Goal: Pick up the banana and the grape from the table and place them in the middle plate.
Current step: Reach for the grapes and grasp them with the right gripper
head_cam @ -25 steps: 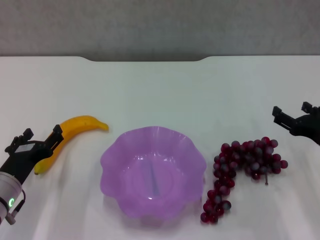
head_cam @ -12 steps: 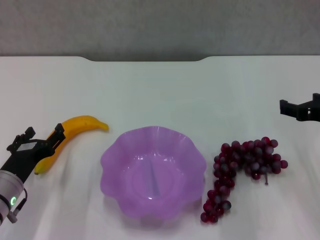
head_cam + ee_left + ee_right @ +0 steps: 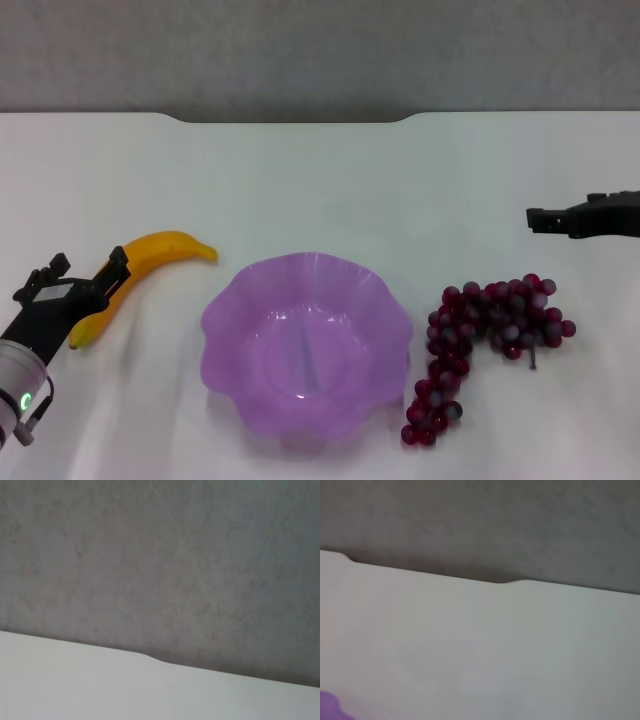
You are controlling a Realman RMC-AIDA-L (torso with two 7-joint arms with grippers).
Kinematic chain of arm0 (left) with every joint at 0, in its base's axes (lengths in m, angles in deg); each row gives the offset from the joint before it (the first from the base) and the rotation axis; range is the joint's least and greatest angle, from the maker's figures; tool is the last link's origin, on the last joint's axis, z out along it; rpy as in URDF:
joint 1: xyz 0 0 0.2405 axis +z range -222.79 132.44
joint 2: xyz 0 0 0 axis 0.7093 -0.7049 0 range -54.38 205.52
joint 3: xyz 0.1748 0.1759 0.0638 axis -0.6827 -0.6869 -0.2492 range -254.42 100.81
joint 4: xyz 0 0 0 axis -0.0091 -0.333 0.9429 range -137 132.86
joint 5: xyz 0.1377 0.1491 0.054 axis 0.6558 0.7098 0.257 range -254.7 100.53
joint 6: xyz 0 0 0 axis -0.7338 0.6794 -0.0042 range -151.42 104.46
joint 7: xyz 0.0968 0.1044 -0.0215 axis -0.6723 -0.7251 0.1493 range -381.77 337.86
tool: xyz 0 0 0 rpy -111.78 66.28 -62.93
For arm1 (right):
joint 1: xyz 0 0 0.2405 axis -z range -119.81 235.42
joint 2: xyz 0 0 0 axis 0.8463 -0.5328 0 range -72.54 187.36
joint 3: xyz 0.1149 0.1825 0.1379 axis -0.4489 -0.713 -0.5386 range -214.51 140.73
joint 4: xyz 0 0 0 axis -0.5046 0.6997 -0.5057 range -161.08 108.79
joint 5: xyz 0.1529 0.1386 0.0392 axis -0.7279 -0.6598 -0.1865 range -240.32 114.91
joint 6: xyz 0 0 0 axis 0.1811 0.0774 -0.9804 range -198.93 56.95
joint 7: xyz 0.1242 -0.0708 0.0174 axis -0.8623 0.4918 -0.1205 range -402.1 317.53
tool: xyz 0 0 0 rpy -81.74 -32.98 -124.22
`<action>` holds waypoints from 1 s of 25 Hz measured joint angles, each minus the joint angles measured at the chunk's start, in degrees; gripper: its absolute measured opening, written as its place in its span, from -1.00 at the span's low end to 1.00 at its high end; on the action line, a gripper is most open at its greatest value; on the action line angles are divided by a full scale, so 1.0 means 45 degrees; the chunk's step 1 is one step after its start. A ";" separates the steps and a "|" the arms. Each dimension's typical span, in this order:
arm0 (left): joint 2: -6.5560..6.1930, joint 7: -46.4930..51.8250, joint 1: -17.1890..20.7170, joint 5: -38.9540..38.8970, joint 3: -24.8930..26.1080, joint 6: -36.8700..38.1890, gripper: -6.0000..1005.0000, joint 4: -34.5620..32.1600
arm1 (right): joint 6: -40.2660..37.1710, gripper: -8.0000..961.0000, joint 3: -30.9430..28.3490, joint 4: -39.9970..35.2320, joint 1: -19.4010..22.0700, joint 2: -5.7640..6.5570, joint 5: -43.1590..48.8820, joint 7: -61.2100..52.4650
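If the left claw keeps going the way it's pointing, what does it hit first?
The banana, most likely. The left claw sits open right at its lower end, pointing up along it. Its height above the table is unclear.

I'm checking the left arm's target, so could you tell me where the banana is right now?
In the head view the banana lies on the table, left of the middle plate, with the left gripper at its lower end.
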 joint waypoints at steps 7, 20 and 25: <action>-0.0016 0.0024 -0.0001 0.0001 0.0023 -0.0001 0.75 -0.0011 | 0.1610 0.85 -0.1358 -0.0787 -0.0115 -0.0011 -0.2108 0.1989; -0.0009 0.0057 0.0058 -0.0018 0.0036 0.0017 0.75 -0.0010 | 0.1956 0.85 -0.1999 -0.3468 -0.1193 -0.0028 -0.1131 0.2259; -0.0009 0.0064 0.0049 -0.0019 0.0036 0.0020 0.75 -0.0010 | 0.1508 0.85 -0.2085 -0.4117 -0.1373 -0.0024 -0.1006 0.2328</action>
